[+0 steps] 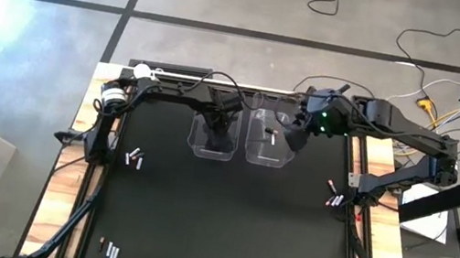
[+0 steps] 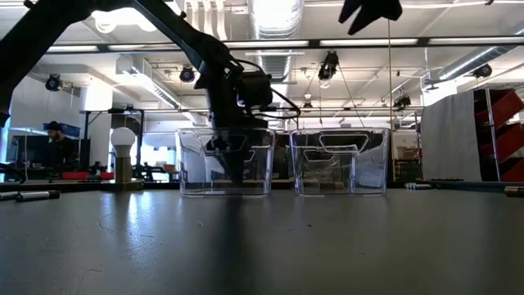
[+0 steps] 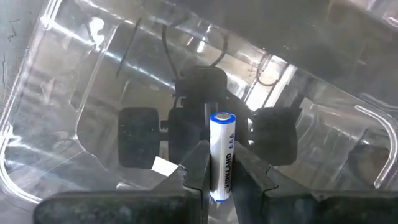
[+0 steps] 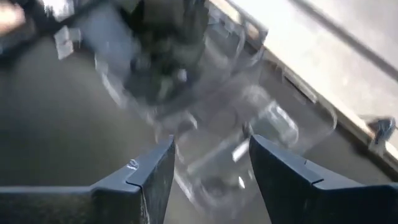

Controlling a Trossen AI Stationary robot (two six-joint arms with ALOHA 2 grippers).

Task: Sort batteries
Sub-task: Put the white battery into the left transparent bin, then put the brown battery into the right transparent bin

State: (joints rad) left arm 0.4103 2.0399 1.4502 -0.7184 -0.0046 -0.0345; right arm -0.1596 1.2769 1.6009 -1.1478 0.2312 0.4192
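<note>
Two clear plastic bins stand side by side at the table's far middle, a left bin [image 1: 213,137] and a right bin [image 1: 270,142]. My left gripper [image 3: 221,149] reaches down inside the left bin [image 2: 225,160] and is shut on a white-and-blue battery [image 3: 222,155]. My right gripper [image 4: 211,146] hovers open over the right bin's right side [image 1: 293,137], with nothing between its fingers. Two batteries lie on the right bin's floor. More batteries lie loose on the black mat at the left [image 1: 134,158], near left [image 1: 109,249] and right [image 1: 334,199]. My left gripper pinches the battery between its two fingers by the sides of one end. The fingers point steeply down into the bin, and the battery lies along them. Its free silver end [image 3: 222,118] sticks out from the fingers; whether it touches the bin floor I cannot tell.
A silver knob with a white ball [image 1: 140,70] stands at the table's far left corner. Wooden table edges [image 1: 62,195] frame the black mat. Cables run along the far edge [image 1: 183,73]. Bare mat [image 1: 225,221] stretches between the bins and the near edge.
</note>
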